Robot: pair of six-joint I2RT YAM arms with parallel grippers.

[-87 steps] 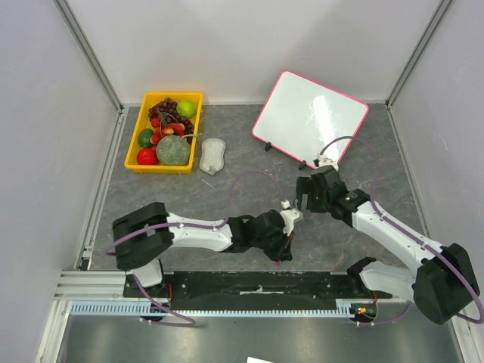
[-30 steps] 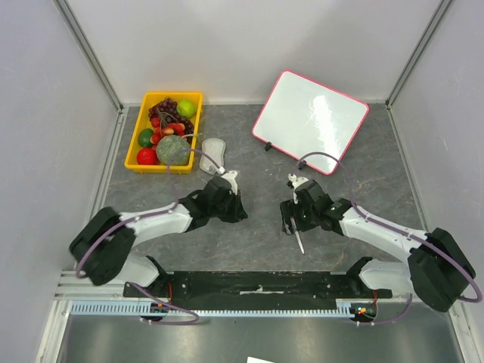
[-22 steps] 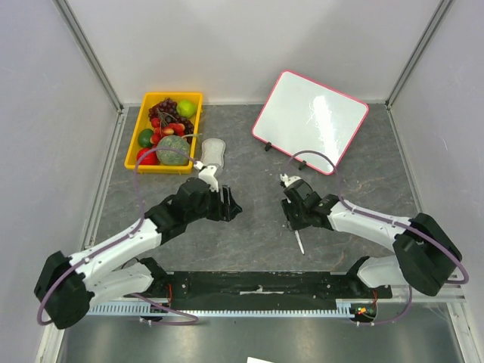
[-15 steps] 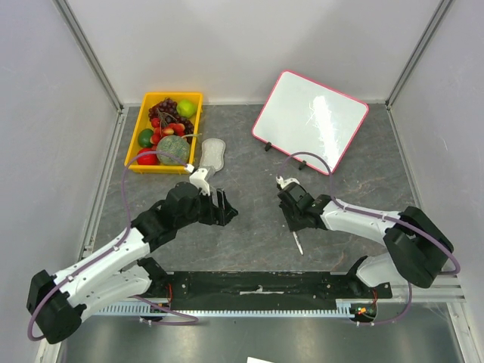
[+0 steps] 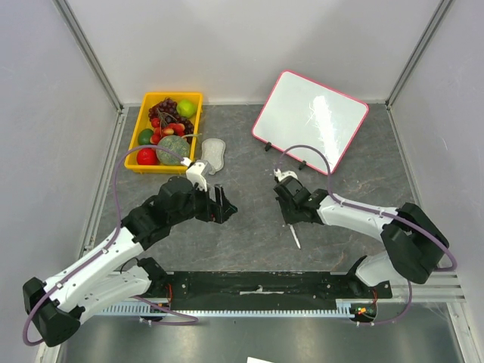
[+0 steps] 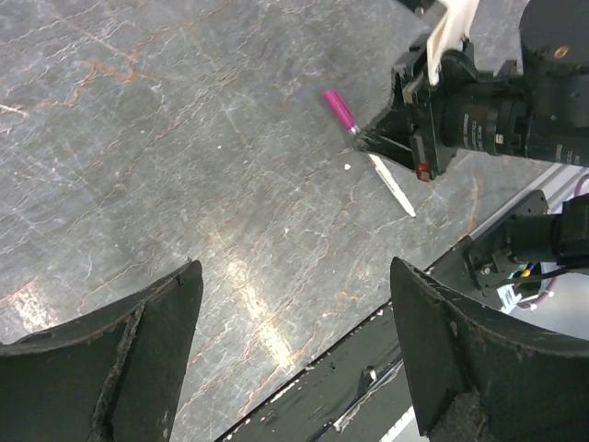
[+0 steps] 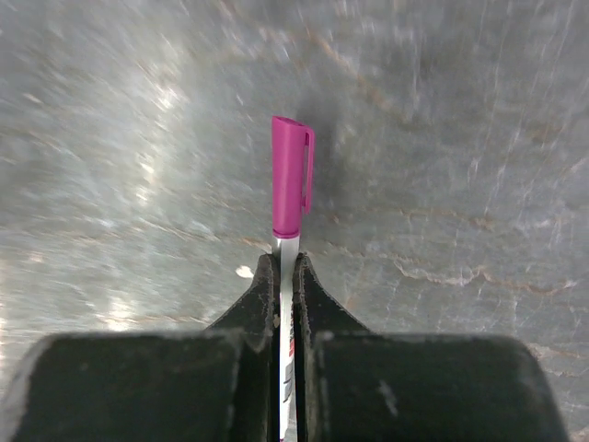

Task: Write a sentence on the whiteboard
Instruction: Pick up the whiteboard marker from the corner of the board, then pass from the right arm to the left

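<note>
The whiteboard (image 5: 310, 121), white with a thin pink-red frame, lies tilted at the back right of the table. Its face shows only glare, and no sentence shows on it. A marker with a pink cap (image 7: 291, 175) and a white barrel (image 5: 295, 236) is low over the grey tabletop at centre right. My right gripper (image 7: 284, 262) is shut on the barrel just behind the cap, which sticks out ahead of the fingers. The left wrist view shows the same marker (image 6: 339, 110) in the right gripper (image 6: 368, 140). My left gripper (image 5: 224, 206) hangs open and empty to the left of it (image 6: 294, 269).
A yellow tray (image 5: 174, 94) full of fruit stands at the back left, with a small white pad (image 5: 214, 154) beside it. The black base rail (image 5: 257, 283) runs along the near edge. Grey walls close in the left, right and back sides.
The right gripper has shut on the marker and slid slightly left and toward the near edge. The left gripper has opened wide and drawn away to the left.
</note>
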